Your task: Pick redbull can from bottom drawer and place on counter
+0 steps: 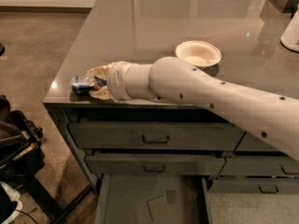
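Observation:
The redbull can (81, 83) is a small blue-and-silver can lying sideways between my fingers, over the front left corner of the counter (140, 36). My gripper (92, 84) is shut on the can, at the end of my white arm that reaches in from the right. The can's right half is hidden by the fingers. I cannot tell whether the can touches the countertop. The bottom drawer (126, 199) stands open below, with a flat grey floor and a faint square patch.
A white bowl (198, 54) sits on the counter behind my arm. A white appliance (292, 31) stands at the counter's right edge. Two grey-fronted drawers (154, 136) with small handles are shut. Dark equipment (14, 148) stands on the floor at left.

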`<action>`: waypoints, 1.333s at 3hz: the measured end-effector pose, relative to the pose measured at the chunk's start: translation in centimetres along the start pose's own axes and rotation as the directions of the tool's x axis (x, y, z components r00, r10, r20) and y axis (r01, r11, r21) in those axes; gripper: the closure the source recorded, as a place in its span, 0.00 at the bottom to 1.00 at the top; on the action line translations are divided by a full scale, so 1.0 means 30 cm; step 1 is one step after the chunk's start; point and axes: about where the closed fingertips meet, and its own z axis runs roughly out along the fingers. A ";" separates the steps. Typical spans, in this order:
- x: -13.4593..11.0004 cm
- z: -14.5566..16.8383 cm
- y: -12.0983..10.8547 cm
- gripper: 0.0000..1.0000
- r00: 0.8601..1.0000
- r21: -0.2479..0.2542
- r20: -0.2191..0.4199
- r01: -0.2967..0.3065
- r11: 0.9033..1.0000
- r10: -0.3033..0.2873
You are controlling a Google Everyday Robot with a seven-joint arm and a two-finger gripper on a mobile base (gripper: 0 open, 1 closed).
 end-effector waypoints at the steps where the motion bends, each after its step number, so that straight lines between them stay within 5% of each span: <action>1: 0.047 0.091 -0.063 1.00 1.000 0.019 0.006 -0.008 1.000 0.007; 4: 0.033 0.098 -0.063 0.35 1.000 0.016 0.012 -0.003 1.000 0.003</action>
